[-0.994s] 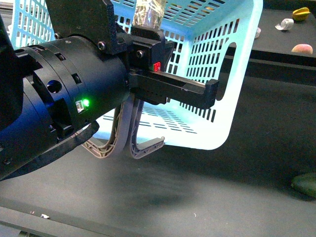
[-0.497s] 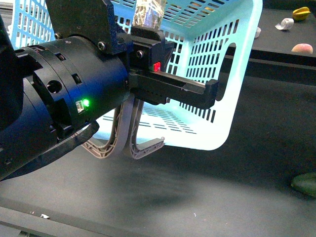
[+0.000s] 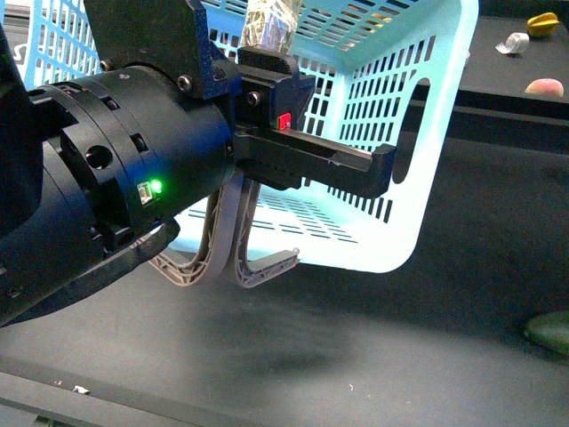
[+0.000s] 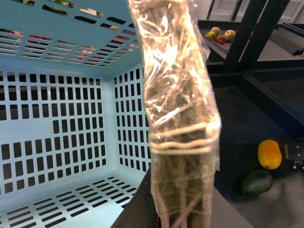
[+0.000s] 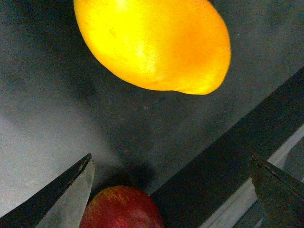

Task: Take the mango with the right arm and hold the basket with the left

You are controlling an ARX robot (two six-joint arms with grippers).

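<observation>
Mid-frame in the front view, the left gripper [image 3: 380, 169] was closed on the tape-wrapped handle [image 4: 180, 118] of the tilted light turquoise slotted plastic basket [image 3: 427, 133]. In the right wrist view the right gripper [image 5: 171, 194] gaped wide, empty; the smooth yellow-orange oval mango [image 5: 152, 42] lay at top centre, a round red fruit [image 5: 121, 209] at the bottom edge.

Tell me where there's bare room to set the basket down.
Bare tabletop lies in front of the basket, between the left gripper's grey fingers and the dark green fruit. The basket's floor is bare too. Crowded near the mango: the green fruit sits beside it, and a red apple lies by the open right tool.
</observation>
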